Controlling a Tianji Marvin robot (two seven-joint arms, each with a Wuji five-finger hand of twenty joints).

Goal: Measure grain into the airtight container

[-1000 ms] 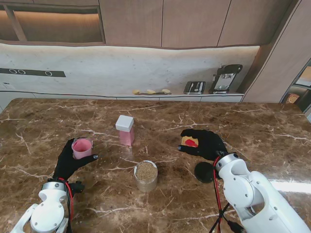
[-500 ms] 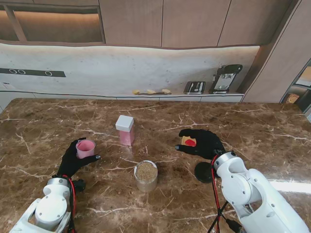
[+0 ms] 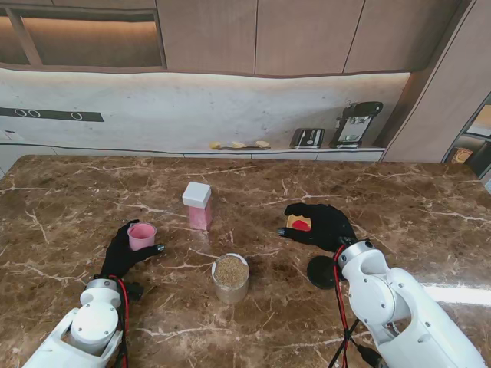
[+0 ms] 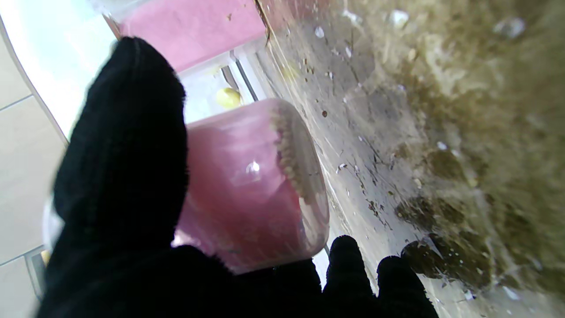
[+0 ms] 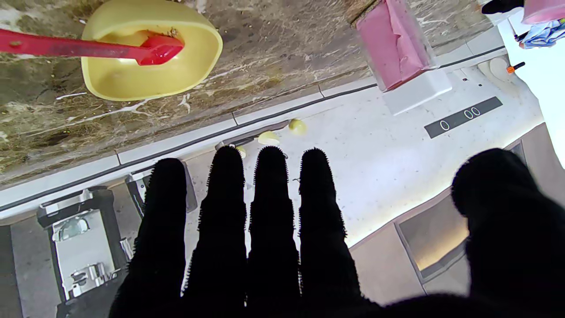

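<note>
The left hand (image 3: 126, 251), gloved in black, is wrapped around a small pink cup (image 3: 141, 236) with thumb (image 4: 128, 145) on one side and fingers around the other, holding it upright just off the marble table (image 3: 399, 199) at about nine o'clock from the grain-filled jar (image 3: 230, 277). The right hand (image 3: 322, 228) hovers on edge with palm sideways, fingers (image 5: 271, 207) straight and side by side, gripping nothing, over a yellow scoop dish (image 5: 150, 48) with a red spoon (image 5: 88, 46). A pink container with a white lid (image 3: 197, 205) stands at eleven o'clock from the jar, and a black round lid (image 3: 322, 271) lies at three o'clock.
</note>
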